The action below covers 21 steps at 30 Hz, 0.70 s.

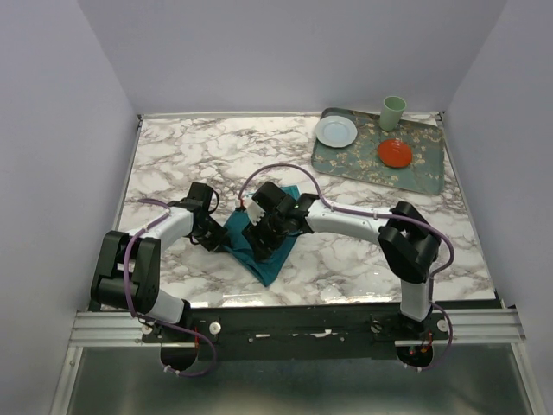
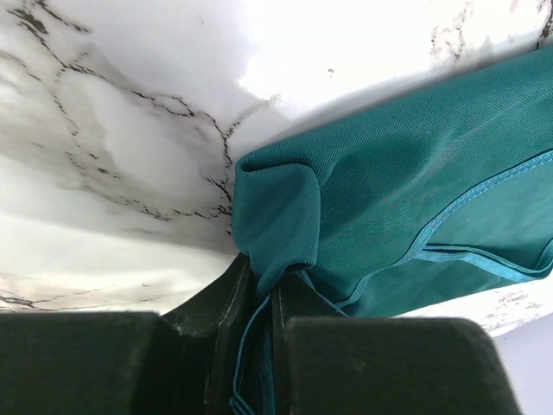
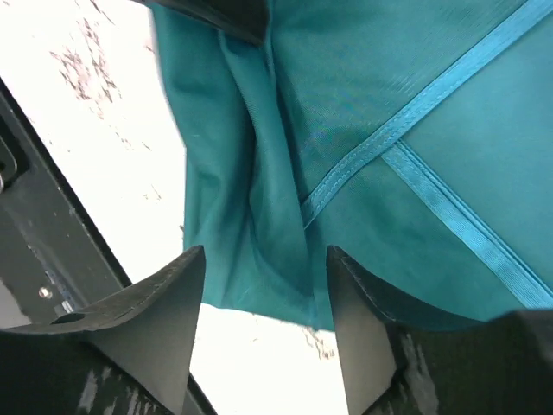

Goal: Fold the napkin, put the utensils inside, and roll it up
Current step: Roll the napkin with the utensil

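Observation:
The teal napkin (image 1: 266,258) lies bunched on the marble table between the two arms. My left gripper (image 1: 219,233) is at its left edge, shut on a pinched fold of the napkin (image 2: 276,216), with the hem running between the jaws (image 2: 259,290). My right gripper (image 1: 264,232) hovers open over the napkin's middle. In the right wrist view its fingertips (image 3: 177,290) straddle a wrinkled edge of the napkin (image 3: 285,156) without gripping it. No utensils are in view.
A patterned grey-green tray (image 1: 423,171) stands at the back right, holding a white plate (image 1: 335,131), a small red plate (image 1: 395,153) and a pale green cup (image 1: 393,112). Purple cables loop over both arms. The table's front rail is close in front of the napkin.

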Each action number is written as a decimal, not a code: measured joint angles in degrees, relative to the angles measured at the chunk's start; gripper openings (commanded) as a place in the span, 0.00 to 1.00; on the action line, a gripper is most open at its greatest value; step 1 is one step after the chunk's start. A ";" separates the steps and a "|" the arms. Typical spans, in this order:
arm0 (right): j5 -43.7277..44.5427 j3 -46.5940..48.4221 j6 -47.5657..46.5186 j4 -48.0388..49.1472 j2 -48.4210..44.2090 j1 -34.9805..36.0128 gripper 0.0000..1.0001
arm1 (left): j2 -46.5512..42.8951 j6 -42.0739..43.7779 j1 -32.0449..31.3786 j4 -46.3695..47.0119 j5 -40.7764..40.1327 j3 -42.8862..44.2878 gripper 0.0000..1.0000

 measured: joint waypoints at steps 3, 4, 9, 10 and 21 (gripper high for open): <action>5.51 1.20 -0.61 -1.86 -2.23 2.03 0.73 | 0.00 0.17 0.00 0.00 0.02 0.00 0.00; 6.71 1.88 -0.70 -2.29 -2.34 2.80 0.74 | 0.00 0.17 0.00 0.00 0.02 0.00 0.00; 11.58 7.45 -0.83 -2.71 0.07 6.78 0.76 | 0.00 0.17 -0.11 0.02 0.02 0.00 0.00; 12.11 8.15 -0.81 -2.51 0.66 7.17 0.76 | 0.00 0.17 -0.11 0.02 0.00 0.00 0.00; 18.27 8.68 -1.60 -0.42 5.70 10.95 0.73 | -0.11 0.00 -0.13 0.00 -0.02 0.00 0.00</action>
